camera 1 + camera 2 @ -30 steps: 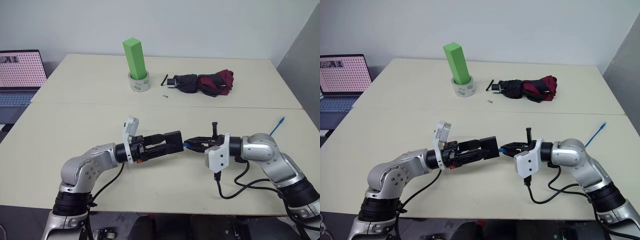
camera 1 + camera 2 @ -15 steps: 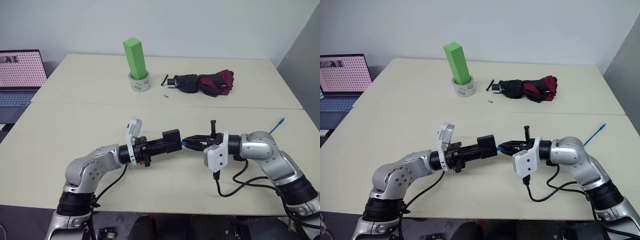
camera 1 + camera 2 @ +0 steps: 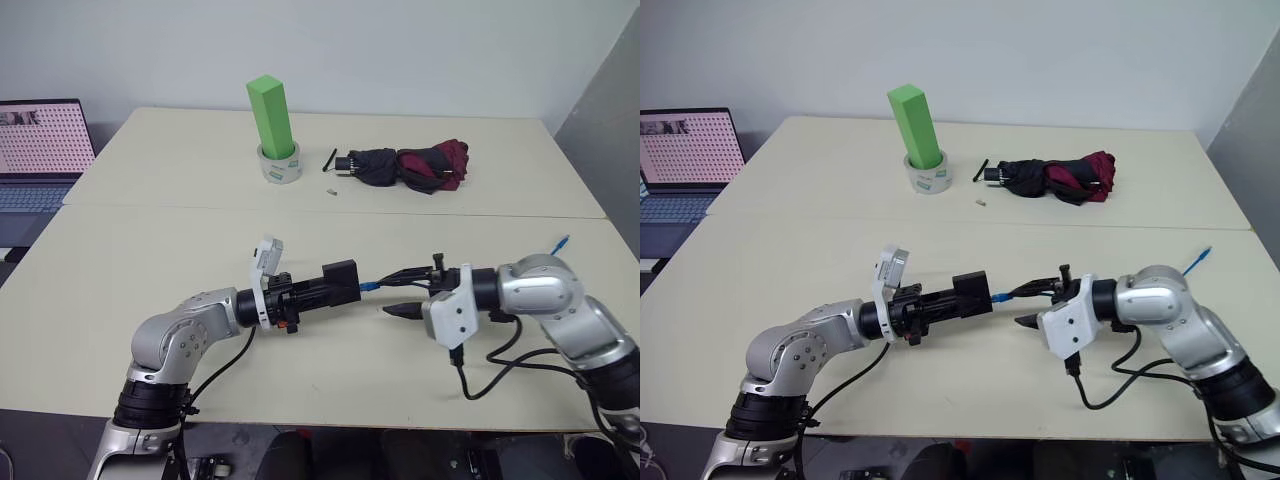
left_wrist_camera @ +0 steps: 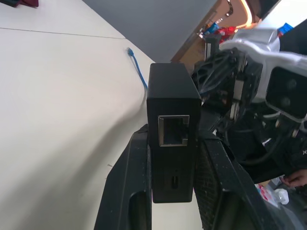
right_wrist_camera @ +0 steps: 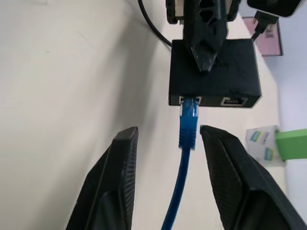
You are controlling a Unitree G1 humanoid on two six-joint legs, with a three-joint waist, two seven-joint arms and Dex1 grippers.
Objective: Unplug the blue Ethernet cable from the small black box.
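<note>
My left gripper [image 3: 332, 286] is shut on the small black box [image 3: 342, 279] and holds it level above the table. The blue Ethernet cable [image 3: 371, 285] has its plug in a port [image 5: 189, 102] on the box's right side. From there it runs right between the fingers of my right gripper [image 3: 398, 291], which is open and sits a little right of the box without touching the cable. The cable's far end [image 3: 560, 243] lies on the table at the right. In the left wrist view, an empty port [image 4: 173, 130] on the box faces the camera.
A green block [image 3: 270, 115] stands in a tape roll [image 3: 279, 166] at the back. To its right lie a black-and-maroon folded umbrella [image 3: 412, 167] and a small loose piece [image 3: 328, 190]. A laptop [image 3: 40, 150] sits off the table's left edge.
My right gripper has opened, let go of the plug and drawn back to the right. The plug stays in the box. My left fingers have closed tight on the box.
</note>
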